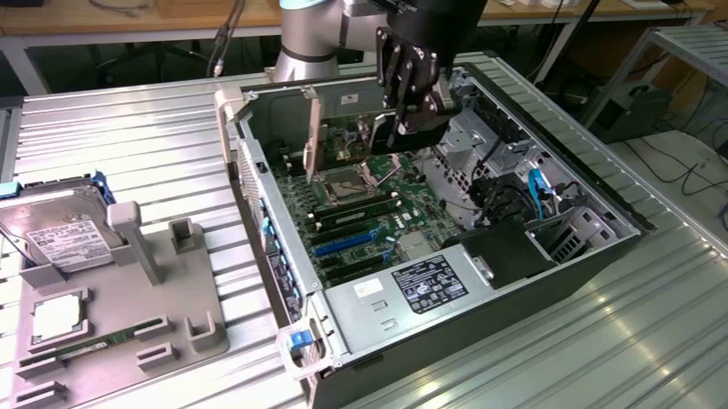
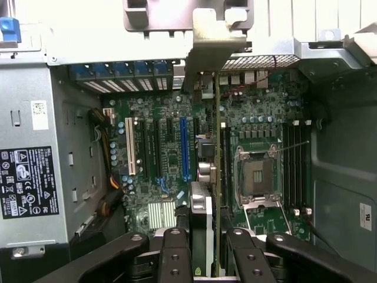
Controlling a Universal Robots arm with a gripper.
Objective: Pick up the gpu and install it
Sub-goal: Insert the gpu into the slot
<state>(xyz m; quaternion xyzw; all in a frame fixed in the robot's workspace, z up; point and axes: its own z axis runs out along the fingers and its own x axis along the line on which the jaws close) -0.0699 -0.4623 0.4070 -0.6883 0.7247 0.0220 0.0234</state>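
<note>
- Far off on the exterior view's left sits a gray holder tray [image 1: 159, 281] with a silver hard drive [image 1: 51, 230] on it and a narrow green memory stick [image 1: 91, 348] nearer the front edge. Both are well apart from the claw.
- Next over is the open PC case [image 1: 262, 196] lying on its side on the ribbed metal table [image 1: 136, 136], with the motherboard [image 1: 353, 230] facing up.
- The gpu [image 1: 341, 128] is inside the case, standing upright on its edge above the board. Its silvery bracket [image 1: 309, 136] faces but is still a little way off the case's rear wall.
- The gripper [image 1: 401, 141] is at the card's other end, reaching down into the case and pinching the gpu between its fingers.
- From the wrist view the gpu [image 2: 203, 224] is edge-on and runs straight out from between the fingers [image 2: 175, 253]. It sits between the long blue slot [image 2: 185, 147] and the CPU socket [image 2: 256, 177]. Can't tell if it's actually seated in a slot.
- Further to the exterior view's right, the power supply [image 1: 421, 285] with its black label sits in the case's near corner.
</note>
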